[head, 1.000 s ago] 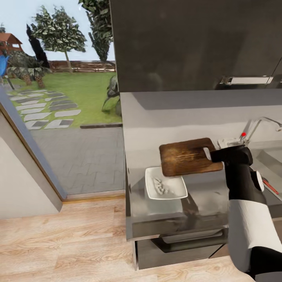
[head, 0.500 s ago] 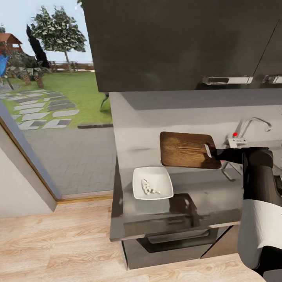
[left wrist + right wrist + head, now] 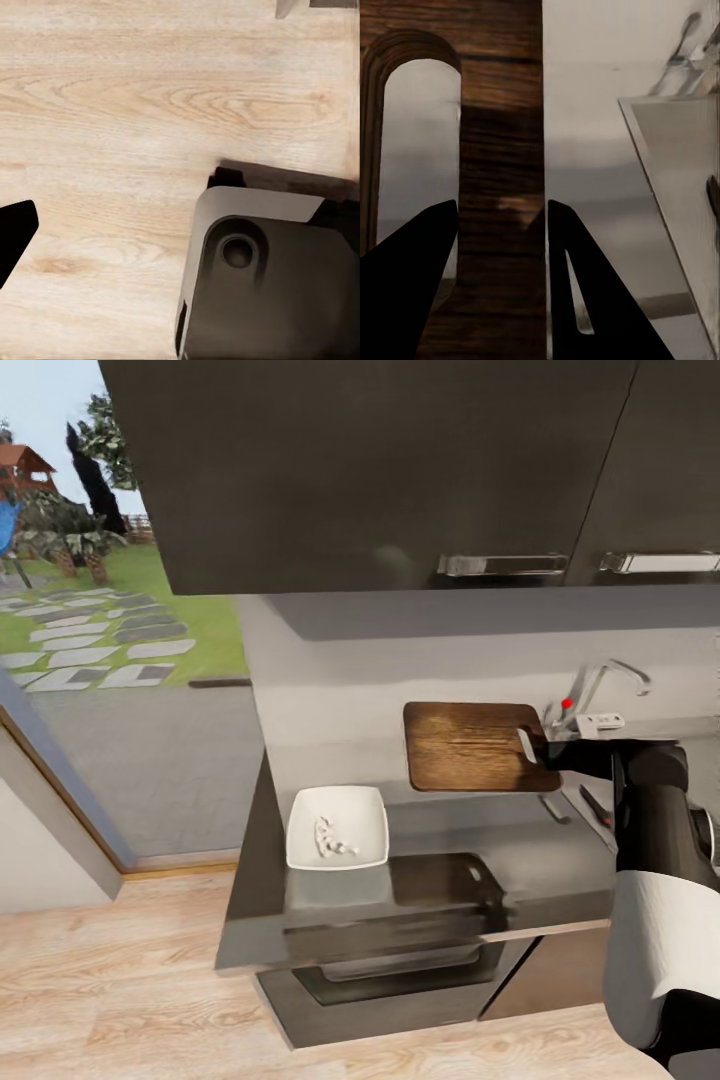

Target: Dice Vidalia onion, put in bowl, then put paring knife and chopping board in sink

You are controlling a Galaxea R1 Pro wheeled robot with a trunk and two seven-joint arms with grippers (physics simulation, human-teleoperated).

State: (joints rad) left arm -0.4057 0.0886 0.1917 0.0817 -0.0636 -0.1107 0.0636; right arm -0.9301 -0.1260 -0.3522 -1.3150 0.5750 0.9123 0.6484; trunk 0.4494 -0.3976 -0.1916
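Chopping board (image 3: pixel 470 746), brown and wooden, is up off the grey tabletop (image 3: pixel 450 850), held roughly level in the air with its shadow lying dark on the steel below. The right gripper (image 3: pixel 545 747) has it by the end with the slot handle. From the right wrist camera the two dark fingers (image 3: pixel 412 277) sit either side of the strip of wood (image 3: pixel 499 187) between the slot and the board's edge, one finger reaching through the slot, so they are clenched on the board. The black forearm and white upper arm run down to the lower right of the head view.

To the left of the board and nearer the tabletop's front edge sits the white square bowl (image 3: pixel 338 828), with a small heap of pale diced onion (image 3: pixel 330 838) inside. Well apart from it, to the right past the gripper, is the sink (image 3: pixel 590 800), its curved chrome tap (image 3: pixel 605 680) and red knob (image 3: pixel 567 703) just behind the hand. A slim dark thing lies in the basin (image 3: pixel 595 805); it may be the paring knife, but I cannot tell for sure.

Dark wall cabinets (image 3: pixel 400 470) hang overhead, and a garden shows through the glass on the left.

The left wrist camera looks down on pale wooden floor (image 3: pixel 135 112) and a dark part of the robot's base (image 3: pixel 262 277); whether the left fingers are open or closed I cannot tell.
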